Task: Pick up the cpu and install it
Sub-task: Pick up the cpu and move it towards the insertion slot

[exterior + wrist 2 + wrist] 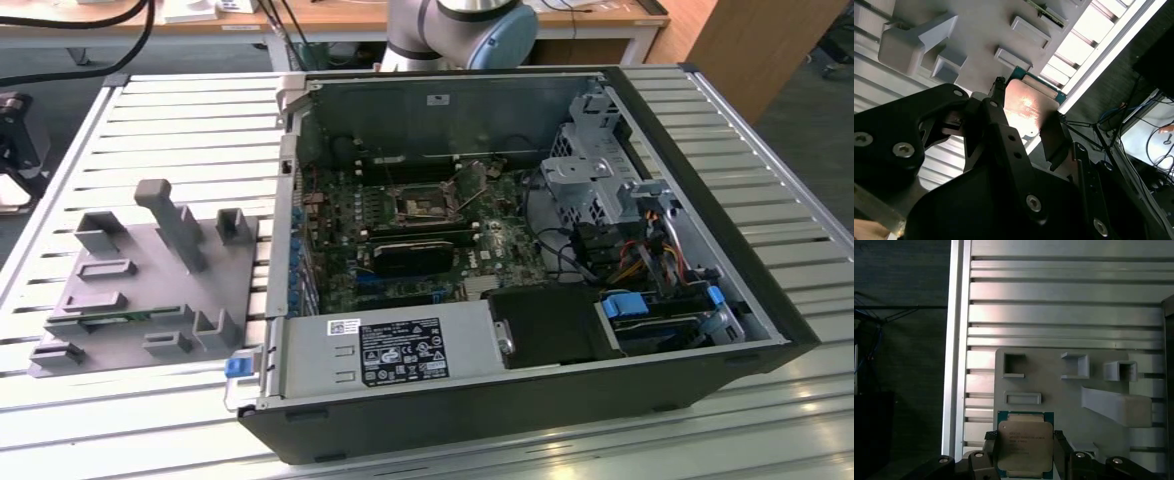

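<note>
1. Plainly, the two black fingers (991,452) are clamped on the chip (1025,442). In the first wrist view one finger presses against each of two opposite edges, and the gripper (1025,452) holds the chip flat between them.
2. That view looks onto the chip's silver-grey metal top with its thin green rim. In the second wrist view the chip (1029,105) is seen from a low angle. Its face shines with a warm reflection, and the fingers (1002,120) show as dark bars on either side of it.
3. The chip sits over the edge of a grey plastic tray (1064,390), just beside a shallow rectangular pocket. It does not touch the tray.
4. The tray lies on a slatted metal table (1054,290), close to the table's edge.
5. In the exterior view the tray (134,290) is at the lower left of the frame, on the table (174,120).
6. An open computer case (534,420) takes up the centre and right. Inside it is a circuit board (400,240) with a square socket (424,203) near the middle.
7. The arm's base (461,25) stands at the top centre.
</note>
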Available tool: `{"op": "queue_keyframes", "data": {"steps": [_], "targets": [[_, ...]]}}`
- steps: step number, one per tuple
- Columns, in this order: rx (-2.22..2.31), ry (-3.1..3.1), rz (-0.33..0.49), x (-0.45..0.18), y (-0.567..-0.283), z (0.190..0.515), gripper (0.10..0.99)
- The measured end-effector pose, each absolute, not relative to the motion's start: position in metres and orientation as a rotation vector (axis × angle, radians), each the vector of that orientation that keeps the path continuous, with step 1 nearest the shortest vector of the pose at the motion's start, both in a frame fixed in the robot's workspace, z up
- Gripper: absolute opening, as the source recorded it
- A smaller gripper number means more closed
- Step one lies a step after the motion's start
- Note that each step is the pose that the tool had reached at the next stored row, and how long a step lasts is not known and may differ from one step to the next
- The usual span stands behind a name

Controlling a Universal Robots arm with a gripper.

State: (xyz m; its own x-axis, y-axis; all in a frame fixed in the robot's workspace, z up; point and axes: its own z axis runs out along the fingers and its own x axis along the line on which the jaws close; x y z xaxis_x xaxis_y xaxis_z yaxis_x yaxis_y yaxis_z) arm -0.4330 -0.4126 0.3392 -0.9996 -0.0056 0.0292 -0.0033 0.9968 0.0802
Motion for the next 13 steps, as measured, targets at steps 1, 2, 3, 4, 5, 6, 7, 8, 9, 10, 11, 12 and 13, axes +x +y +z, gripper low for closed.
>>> {"op": "queue_keyframes", "data": {"steps": [1, 2, 3, 4, 5, 6, 7, 8, 9, 10, 11, 12, 13], "targets": [[0.007, -3.110, -0.125, -0.433, -0.413, 0.340, 0.533], [0.007, -3.110, -0.125, -0.433, -0.413, 0.341, 0.533], [0.007, -3.110, -0.125, -0.433, -0.413, 0.343, 0.533], [0.007, -3.110, -0.125, -0.433, -0.413, 0.344, 0.533], [0.007, -3.110, -0.125, -0.433, -0.413, 0.345, 0.533], [0.007, -3.110, -0.125, -0.433, -0.413, 0.346, 0.533], [0.007, -3.110, -0.125, -0.433, -0.413, 0.347, 0.533], [0.007, -3.110, -0.125, -0.433, -0.413, 0.348, 0.533], [0.007, -3.110, -0.125, -0.433, -0.412, 0.349, 0.533], [0.007, -3.110, -0.125, -0.433, -0.412, 0.350, 0.533], [0.007, -3.110, -0.125, -0.433, -0.412, 0.351, 0.533], [0.007, -3.110, -0.125, -0.433, -0.412, 0.352, 0.533], [0.007, -3.110, -0.125, -0.433, -0.412, 0.352, 0.533]]}}
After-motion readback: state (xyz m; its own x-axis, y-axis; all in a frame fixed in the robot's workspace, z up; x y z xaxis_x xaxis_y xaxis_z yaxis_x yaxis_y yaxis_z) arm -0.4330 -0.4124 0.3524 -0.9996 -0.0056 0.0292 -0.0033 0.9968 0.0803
